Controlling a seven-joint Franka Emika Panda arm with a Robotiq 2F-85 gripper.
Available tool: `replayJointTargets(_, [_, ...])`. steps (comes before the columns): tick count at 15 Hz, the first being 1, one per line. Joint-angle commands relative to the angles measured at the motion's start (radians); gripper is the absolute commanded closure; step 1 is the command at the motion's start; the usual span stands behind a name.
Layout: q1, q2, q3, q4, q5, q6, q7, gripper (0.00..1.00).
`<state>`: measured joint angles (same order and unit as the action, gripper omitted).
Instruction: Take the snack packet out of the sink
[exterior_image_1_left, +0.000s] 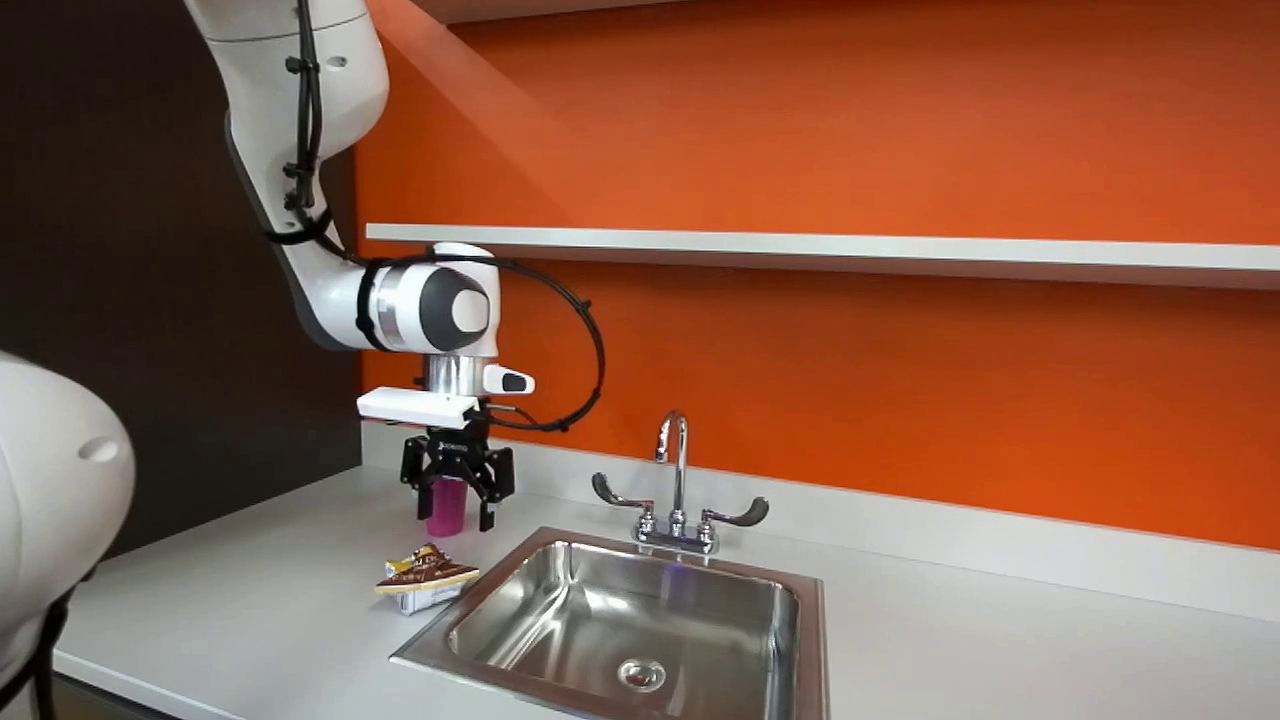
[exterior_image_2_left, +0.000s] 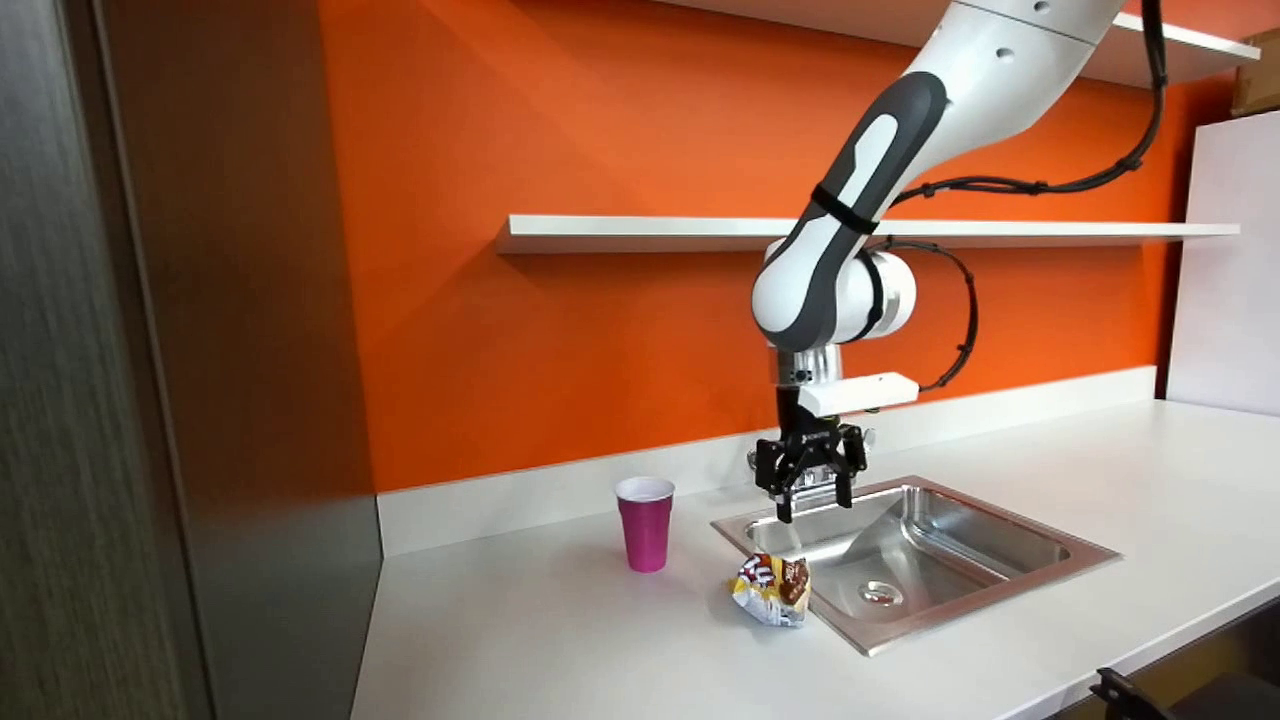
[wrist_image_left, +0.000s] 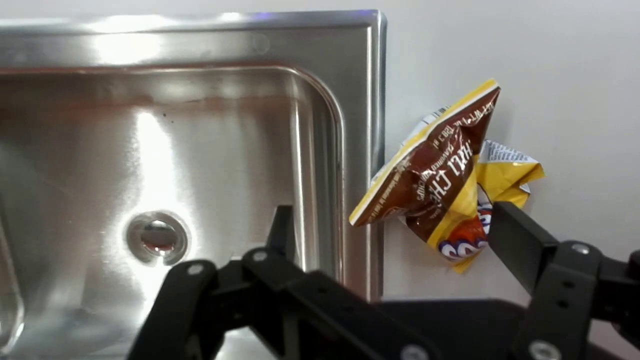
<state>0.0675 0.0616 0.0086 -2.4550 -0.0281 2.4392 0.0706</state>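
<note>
Snack packet (wrist_image_left: 440, 175): crumpled, on the table (exterior_image_2_left: 560, 650), outside the sink (wrist_image_left: 356, 125) and just beside its rim; in the wrist view one corner reaches over the rim, contact can't be told.
Hand (exterior_image_2_left: 815, 503): spread wide, grasping nothing; hangs above the sink's packet-side edge, apart from the packet in both exterior views. In the wrist view the fingers (wrist_image_left: 522, 245) show one against the sink, one against the packet.
Step in hand: likely backing off; packet is out of the sink, so task reads as done or nearly.
Doing it well: raise straight up from the sink edge, fingers wide, so no fold of the packet snags; sideways travel only once well above.
Risk: a low sweep could push the packet into the sink; also give room to the faucet (exterior_image_1_left: 680, 480) at the sink's back edge.
Corner on rim: optional light nudge away from the sink; packet probably slides and crinkles easily, go slow.
Packet count: 1.
Sink count: 1, with 1 drain (wrist_image_left: 157, 237).
Faucet count: 1, with 2 handles (exterior_image_1_left: 745, 515).
Cup (exterior_image_2_left: 646, 525) count: 1, upright, packet side of the sink.
Arm (exterior_image_2_left: 875, 160) count: 1; hand 1, fingers 2.
Shelves (exterior_image_2_left: 650, 226): 2, higher than the sink, upper one cut by the frame.
</note>
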Motion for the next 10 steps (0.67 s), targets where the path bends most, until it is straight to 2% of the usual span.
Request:
replayJointTargets(1, [-0.026,-0.112,-0.005,-0.111,0.038,0.021,0.035,0.0])
replayJointTargets(5, [-0.034,-0.169,-0.009,-0.177,0.044,-0.001,0.044,0.0])
replayJointTargets(6, [-0.031,-0.109,-0.006,-0.124,0.032,0.001,0.023,0.0])
replayJointTargets(10, [-0.032,-0.136,-0.007,-0.156,0.033,0.001,0.028,0.0])
